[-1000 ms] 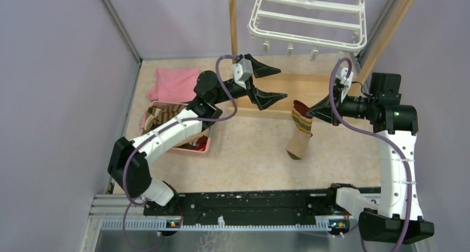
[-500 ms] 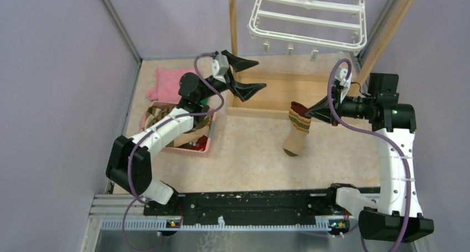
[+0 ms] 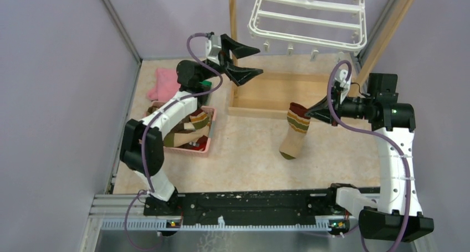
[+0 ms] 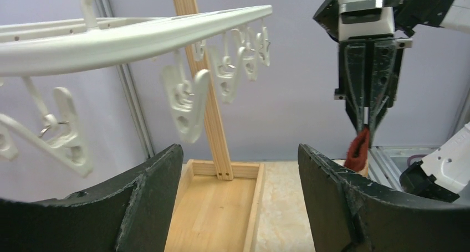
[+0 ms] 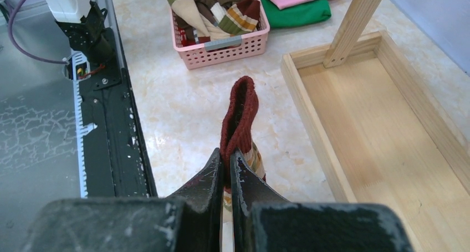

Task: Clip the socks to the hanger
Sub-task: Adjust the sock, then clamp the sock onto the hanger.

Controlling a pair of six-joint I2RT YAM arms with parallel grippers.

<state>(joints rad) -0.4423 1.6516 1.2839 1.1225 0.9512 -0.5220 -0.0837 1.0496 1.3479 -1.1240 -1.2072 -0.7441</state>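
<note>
Top external, centre right: sock (image 3: pixel 292 131) is pinched thinly at its cuff by the right hand (image 3: pixel 306 114), left hand (image 3: pixel 259 60) spread apart; slippage is risked.

right gripper (image 5: pixel 226 155) pinching sock (image 5: pixel 239 111) cuff | pink basket (image 5: pixel 221 55) holds socks (image 5: pixel 219 5) | wooden tray (image 5: pixel 377 124) right
</note>
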